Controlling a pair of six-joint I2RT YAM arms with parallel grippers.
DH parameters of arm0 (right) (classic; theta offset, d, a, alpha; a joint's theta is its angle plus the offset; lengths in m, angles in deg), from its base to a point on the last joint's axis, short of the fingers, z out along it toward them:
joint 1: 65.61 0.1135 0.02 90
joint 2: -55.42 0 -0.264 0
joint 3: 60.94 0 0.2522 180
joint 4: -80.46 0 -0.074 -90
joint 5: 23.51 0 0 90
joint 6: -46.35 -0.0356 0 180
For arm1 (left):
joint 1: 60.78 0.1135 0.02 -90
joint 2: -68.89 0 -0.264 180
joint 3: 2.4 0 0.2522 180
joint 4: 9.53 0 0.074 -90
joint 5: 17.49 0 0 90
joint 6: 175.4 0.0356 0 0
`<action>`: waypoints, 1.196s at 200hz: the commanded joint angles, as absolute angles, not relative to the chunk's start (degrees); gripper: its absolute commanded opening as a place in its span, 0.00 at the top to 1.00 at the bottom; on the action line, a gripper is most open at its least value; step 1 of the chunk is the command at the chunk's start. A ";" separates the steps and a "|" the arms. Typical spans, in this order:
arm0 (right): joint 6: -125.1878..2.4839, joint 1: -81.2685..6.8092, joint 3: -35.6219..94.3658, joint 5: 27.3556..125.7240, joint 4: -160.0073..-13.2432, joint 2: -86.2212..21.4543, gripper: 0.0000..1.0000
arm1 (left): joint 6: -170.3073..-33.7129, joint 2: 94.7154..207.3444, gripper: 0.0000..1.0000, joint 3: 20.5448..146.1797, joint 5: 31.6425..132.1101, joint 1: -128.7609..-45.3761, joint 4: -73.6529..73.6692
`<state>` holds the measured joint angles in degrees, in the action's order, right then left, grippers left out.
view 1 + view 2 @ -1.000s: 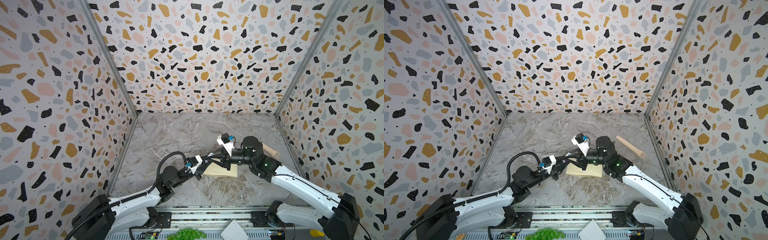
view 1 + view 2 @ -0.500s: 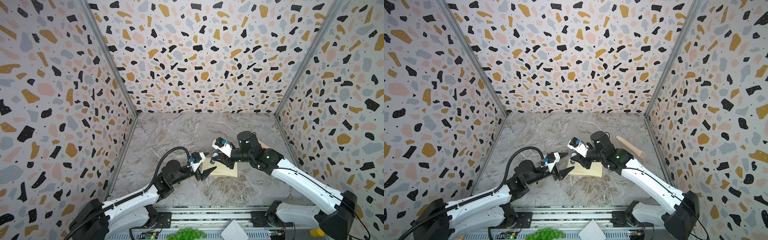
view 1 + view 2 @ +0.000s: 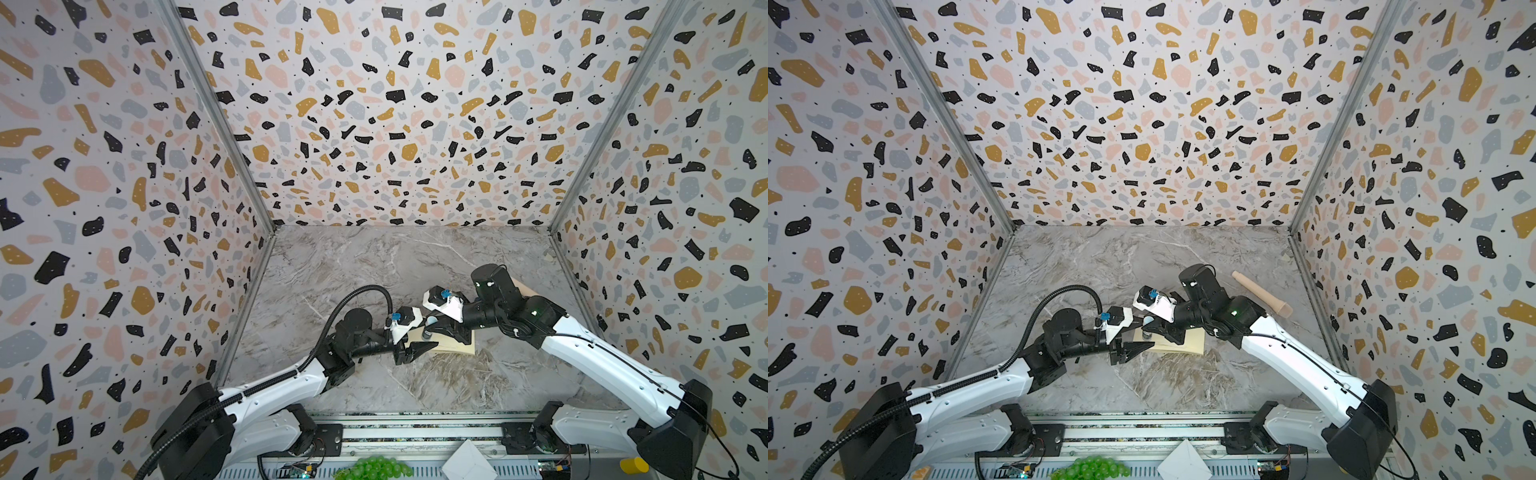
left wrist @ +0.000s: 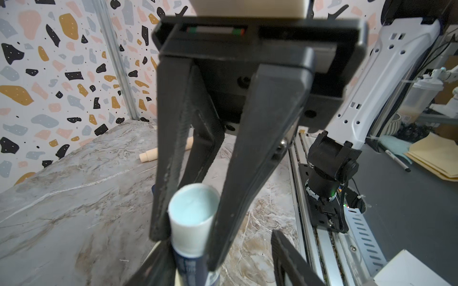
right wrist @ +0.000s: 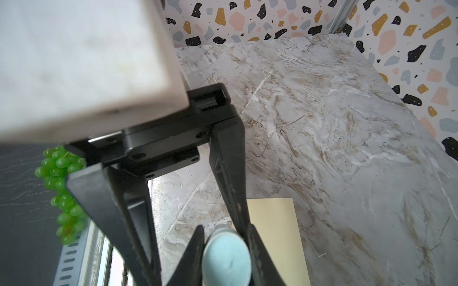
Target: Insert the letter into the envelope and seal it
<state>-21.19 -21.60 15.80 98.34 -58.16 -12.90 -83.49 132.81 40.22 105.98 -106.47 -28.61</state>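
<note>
Envelope [image 5: 275, 230] flat on table [image 3: 374, 270], under both grippers. Letter not in sight, maybe already inside.
Paper light, thin, floppy, likely slides on smooth top. Pin it down, take by edge or flap.
Right gripper [image 4: 188, 247] narrow, pinching glue stick [image 4: 193, 210], roughly upright over envelope.
Left gripper [image 3: 417, 350] half spread around stick's lower end; contact unclear.

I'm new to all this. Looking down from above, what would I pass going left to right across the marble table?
left gripper, jaws apart → envelope → wooden stick. The glue stick overlaps the envelope's left end in this top view, so I leave it out.
</note>
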 commanded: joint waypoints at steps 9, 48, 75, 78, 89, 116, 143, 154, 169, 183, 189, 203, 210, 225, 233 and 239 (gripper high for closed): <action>-20.18 -21.49 18.29 101.64 -57.15 -12.61 1.00 | -82.06 133.72 0.48 42.43 108.11 -106.13 -29.21; -19.75 -21.49 18.21 101.32 -56.28 -12.70 1.00 | -81.89 135.49 0.61 43.43 108.49 -106.13 -28.64; -19.73 -21.49 18.10 100.86 -56.36 -12.61 1.00 | -82.09 136.21 0.72 44.04 108.80 -106.06 -28.36; -19.72 -21.47 18.07 100.81 -56.40 -12.61 1.00 | -82.11 136.29 0.75 44.13 108.88 -106.12 -28.30; -19.90 -21.49 18.11 100.45 -56.72 -12.45 0.97 | -82.28 136.54 0.86 44.56 108.89 -106.09 -28.14; -21.75 -21.49 17.41 97.80 -59.30 -11.74 0.73 | -84.61 137.20 1.00 44.89 107.97 -106.13 -29.60; -24.30 -21.49 12.81 90.96 -66.16 -7.11 0.46 | -91.02 135.58 1.00 42.31 97.81 -106.13 -35.85; -24.96 -21.49 10.68 88.64 -69.17 -4.80 0.39 | -93.99 134.46 1.00 40.99 93.00 -106.11 -38.97; -25.83 -21.49 7.54 86.34 -73.68 -1.49 0.31 | -98.47 132.80 1.00 39.80 87.13 -106.13 -42.66; -26.57 -21.49 4.46 85.47 -77.67 0.87 0.25 | -102.15 131.25 1.00 38.64 81.48 -106.12 -45.11; -26.89 -21.49 3.00 85.11 -79.72 1.84 0.23 | -103.96 130.60 1.00 38.24 79.17 -106.13 -45.84; -27.95 -21.49 -1.59 84.01 -85.86 3.80 0.19 | -108.96 129.10 1.00 37.65 73.09 -106.11 -46.23; -28.35 -21.45 -4.16 83.98 -89.66 4.83 0.18 | -112.15 128.49 1.00 37.54 70.13 -106.13 -45.95; -28.21 -21.08 -9.80 83.99 -98.60 6.59 0.16 | -117.96 127.62 1.00 37.96 65.78 -106.13 -44.34; -28.07 -20.76 -12.86 83.45 -103.85 7.37 0.16 | -120.48 127.45 1.00 38.45 64.48 -106.13 -43.19; -28.23 -20.32 -15.02 82.44 -107.62 7.69 0.16 | -121.94 127.45 1.00 38.91 63.66 -106.13 -42.28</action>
<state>-26.86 -21.45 -8.64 85.27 -89.46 5.79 -110.86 128.50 38.08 73.63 -106.21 -39.96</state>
